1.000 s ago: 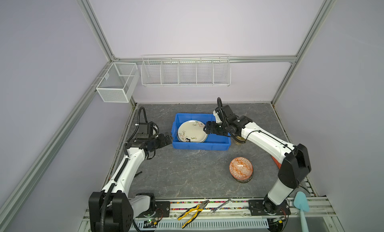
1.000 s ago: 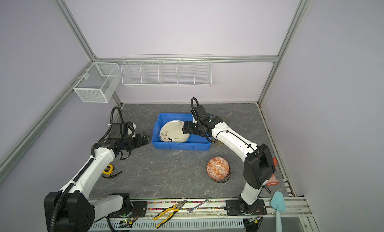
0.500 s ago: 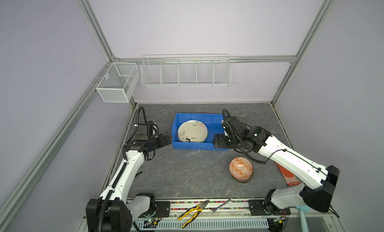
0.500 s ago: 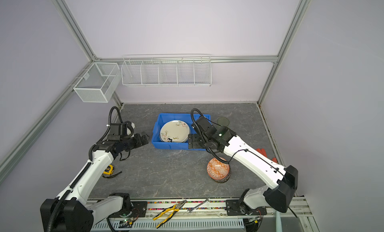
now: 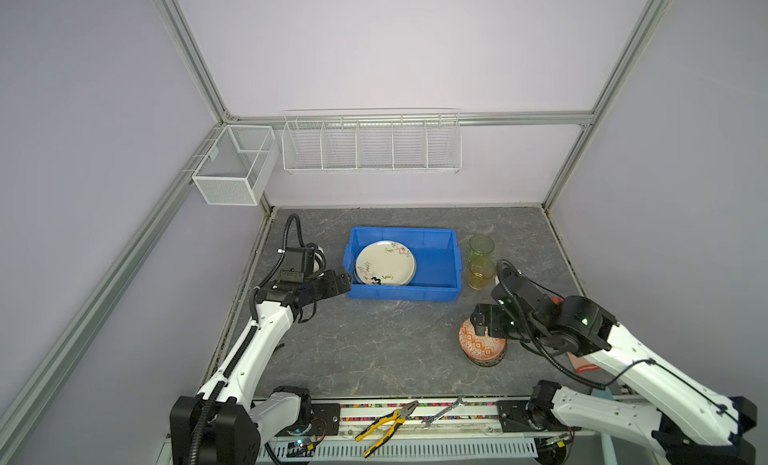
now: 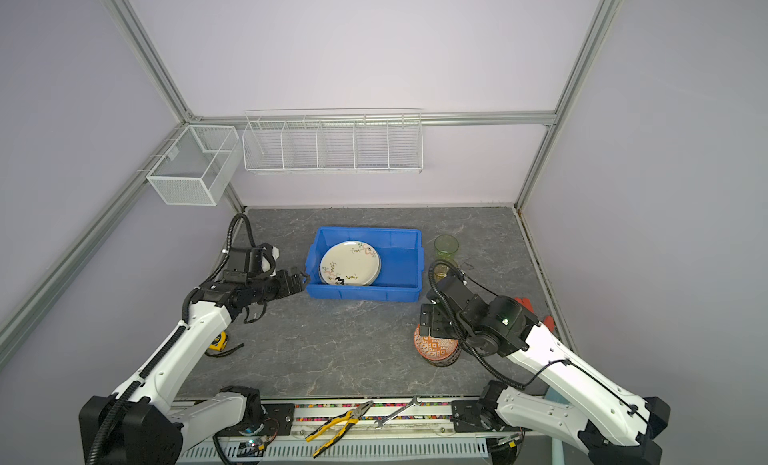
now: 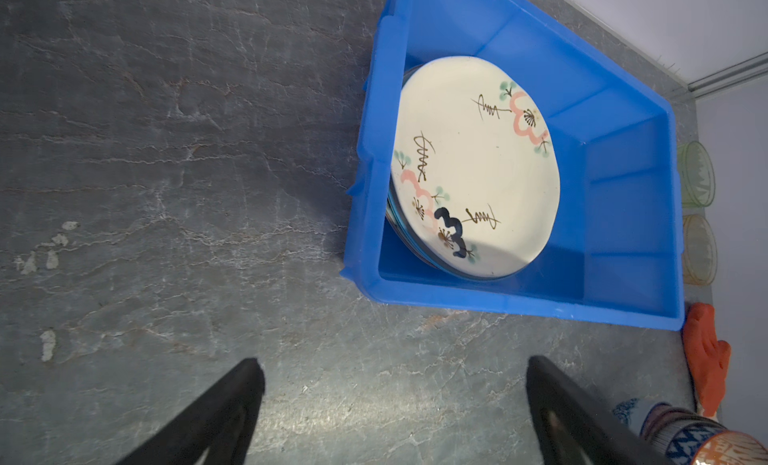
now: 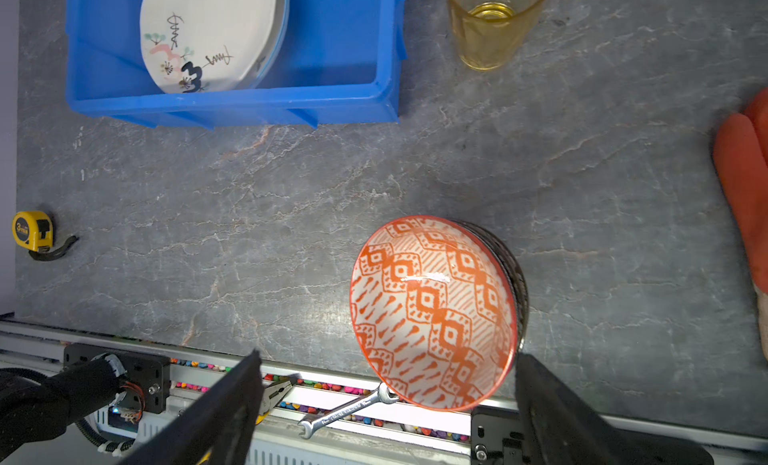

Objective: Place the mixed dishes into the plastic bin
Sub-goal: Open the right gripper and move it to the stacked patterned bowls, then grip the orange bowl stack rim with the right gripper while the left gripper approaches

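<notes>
Under the cream floral plate (image 7: 469, 163), lying at the left end of the blue bin (image 7: 623, 192), lower plates (image 7: 405, 239) are showing only thin edges. The orange bowl (image 8: 432, 313) is sitting on the table atop lower bowls (image 8: 510, 262) showing patterned sides. In a top view the right gripper (image 5: 484, 323) is partly covering it, fingers spread wide, gripping nothing. The left gripper (image 7: 392, 367) is hanging beside the bin, jaws wide apart and empty. The picture's edge is cutting off the amber glass (image 8: 494, 26) and an orange glove (image 8: 739, 184). The tape measure (image 8: 31, 230) is showing a "3"; the wrench (image 8: 345, 409) lettering is proving unreadable
</notes>
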`<state>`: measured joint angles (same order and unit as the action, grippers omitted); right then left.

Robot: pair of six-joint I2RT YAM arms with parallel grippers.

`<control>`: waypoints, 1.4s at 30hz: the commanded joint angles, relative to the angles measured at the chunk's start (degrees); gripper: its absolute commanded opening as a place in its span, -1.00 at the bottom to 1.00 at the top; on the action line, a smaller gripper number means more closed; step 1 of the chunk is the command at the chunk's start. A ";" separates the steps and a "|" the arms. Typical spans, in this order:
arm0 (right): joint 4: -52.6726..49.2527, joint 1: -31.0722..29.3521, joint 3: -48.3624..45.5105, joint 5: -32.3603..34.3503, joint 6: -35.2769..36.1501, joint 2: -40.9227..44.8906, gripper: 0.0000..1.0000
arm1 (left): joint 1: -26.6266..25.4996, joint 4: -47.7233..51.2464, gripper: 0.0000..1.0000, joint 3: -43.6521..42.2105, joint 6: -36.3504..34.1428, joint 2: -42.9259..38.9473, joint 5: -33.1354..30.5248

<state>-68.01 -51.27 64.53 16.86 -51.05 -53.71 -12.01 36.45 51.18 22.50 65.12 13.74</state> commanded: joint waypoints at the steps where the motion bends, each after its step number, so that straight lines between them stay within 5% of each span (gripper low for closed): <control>1: -5.16 -0.48 -2.01 2.02 -3.47 1.96 0.85 | -2.05 3.79 0.96 0.58 2.08 -1.17 1.73; 13: -6.95 -0.43 -8.73 0.63 -5.73 5.74 0.46 | -28.91 0.06 0.96 1.77 17.00 -1.99 -4.53; 18: -6.03 -0.41 -9.94 0.80 -5.56 5.49 0.15 | -36.90 -2.71 0.96 3.40 20.48 1.39 -6.69; 33: -3.71 0.06 -11.55 0.81 -4.32 2.71 -0.30 | -43.10 -7.87 0.96 3.50 24.10 5.82 -6.69; 42: -2.22 1.09 -12.04 0.28 -2.98 0.55 -0.39 | -43.56 -8.32 0.97 2.84 24.38 5.62 -6.81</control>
<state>-71.02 -50.63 53.63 17.10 -54.39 -52.77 -55.20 28.99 52.84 46.15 70.76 8.01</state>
